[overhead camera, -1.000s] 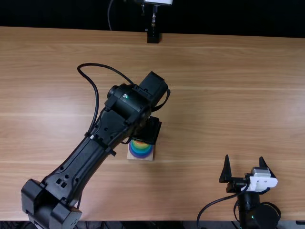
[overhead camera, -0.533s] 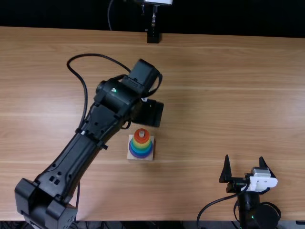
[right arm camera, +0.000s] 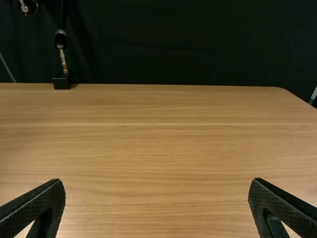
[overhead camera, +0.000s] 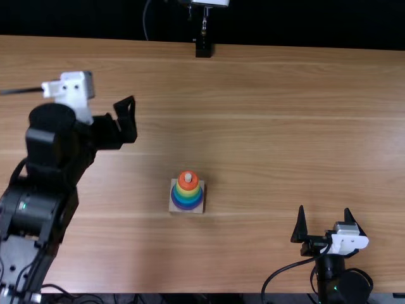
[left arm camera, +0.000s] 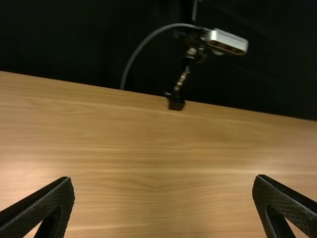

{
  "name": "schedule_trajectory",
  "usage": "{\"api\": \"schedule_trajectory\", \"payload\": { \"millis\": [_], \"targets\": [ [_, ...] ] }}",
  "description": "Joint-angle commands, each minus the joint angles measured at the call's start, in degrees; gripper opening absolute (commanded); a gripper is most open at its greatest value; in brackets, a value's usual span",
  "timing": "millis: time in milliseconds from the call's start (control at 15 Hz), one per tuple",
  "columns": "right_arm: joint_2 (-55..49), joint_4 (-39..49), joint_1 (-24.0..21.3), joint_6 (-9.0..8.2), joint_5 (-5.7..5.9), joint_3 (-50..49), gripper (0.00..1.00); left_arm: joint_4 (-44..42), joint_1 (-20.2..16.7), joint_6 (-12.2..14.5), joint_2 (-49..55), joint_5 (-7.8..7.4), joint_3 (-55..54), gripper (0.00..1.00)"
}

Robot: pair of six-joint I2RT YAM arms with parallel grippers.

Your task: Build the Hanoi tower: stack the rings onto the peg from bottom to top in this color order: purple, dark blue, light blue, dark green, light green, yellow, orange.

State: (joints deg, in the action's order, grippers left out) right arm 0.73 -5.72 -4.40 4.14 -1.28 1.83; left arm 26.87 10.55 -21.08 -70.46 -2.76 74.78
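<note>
Top view, rings: stacked on peg, orange uppermost; base on table
Top view, left gripper: left of rings
Top view, right gripper: right of rings
Left wrist view, fingers: apart
Right wrist view, fingers: apart

From above the near edge of the table, the top view looks steeply down and forward, far enough back to take in the left hand and the right hand. The two wrist views look from close behind their own fingers, at a shallower slant, across the wood toward the far edge. All three share part of that edge, the black stand there and the dark backdrop.
</note>
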Motion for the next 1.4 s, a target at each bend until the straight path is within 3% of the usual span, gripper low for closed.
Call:
{"api": "schedule_trajectory", "payload": {
  "millis": [0, 67, 133, 200, 333, 600, 667, 867, 1333],
  "targets": [
    [-0.73, -1.1, -0.43, -0.45, 0.96, -0.86, 1.0, -1.35, -1.84, 0.41, 5.94, 0.44, -4.82, 1.0],
    [-0.73, -1.1, -0.34, -0.45, 0.96, -0.86, 1.0, -1.35, -2.55, 0.73, 9.55, 0.34, -8.95, 1.0],
    [-0.73, -1.1, -0.43, -0.45, 0.96, -0.86, 1.0, -1.24, -3.95, 2.73, 12.98, 0.34, -13.0, 1.0],
    [-0.73, -1.1, -0.34, -0.45, 0.96, -0.86, 1.0, -1.35, -6.77, 6.0, 17.11, 0.23, -17.74, 1.0],
    [-0.73, -1.1, -0.43, -0.45, 0.96, -0.86, 1.0, -1.77, -8.52, 11.91, 27.39, -0.08, -28.47, 1.0],
    [-0.73, -1.1, -0.43, -0.45, 0.96, -0.86, 1.0, -13.27, -8.52, 12.54, 43.65, 0.34, -50.09, 1.0],
    [-0.73, -1.1, -0.43, -0.45, 0.96, -0.86, 1.0, -15.48, -8.52, 12.75, 47.34, -0.19, -54.13, 1.0],
    [-0.73, -1.1, -0.34, -0.45, 0.96, -0.86, 1.0, -19.38, -8.09, 12.75, 58.41, -0.08, -65.29, 1.0],
    [-0.73, -1.1, -0.34, -0.45, 0.96, -0.86, 1.0, -19.49, -8.61, 13.8, 67.2, -0.4, -72.06, 1.0]
  ]
}}
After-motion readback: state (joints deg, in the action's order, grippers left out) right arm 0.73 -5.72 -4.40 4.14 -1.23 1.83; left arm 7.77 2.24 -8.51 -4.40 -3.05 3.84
